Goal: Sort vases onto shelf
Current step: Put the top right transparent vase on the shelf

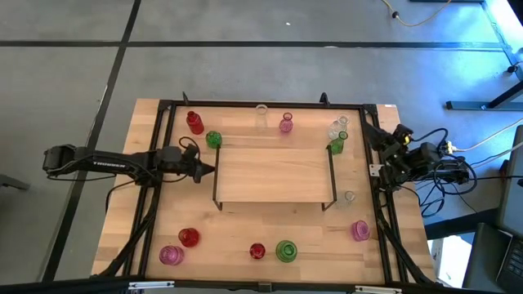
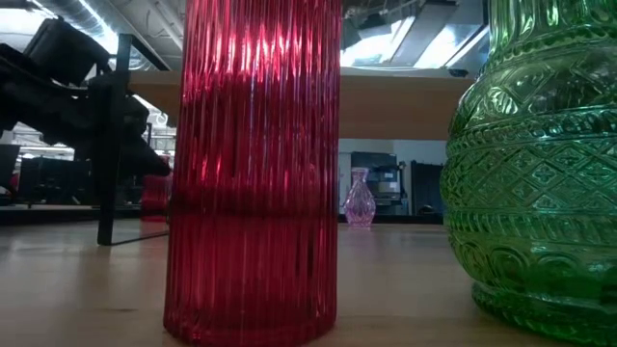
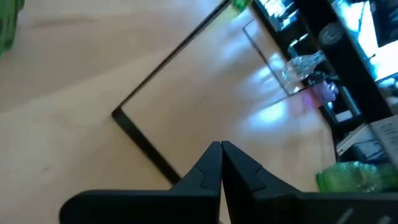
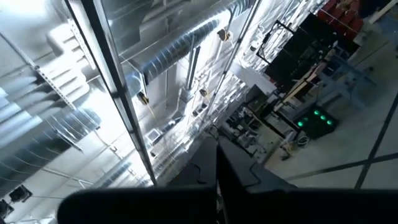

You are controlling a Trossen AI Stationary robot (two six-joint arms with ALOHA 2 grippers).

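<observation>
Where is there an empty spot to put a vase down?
The whole top of the shelf is bare, so that is the roomiest spot. The table is also free between the shelf's front edge and the red vase and green vase. It is crowded behind the shelf's right corner, where a clear vase and the small green vase bunch together.

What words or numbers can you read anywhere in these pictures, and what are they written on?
White lettering on the left arm, high view: too small to read.
Vases, such as the red vase and the green vase in the low view: raised patterns only, no words.
Shelf and table: no text.
Left wrist and right wrist views: nothing readable.
</observation>
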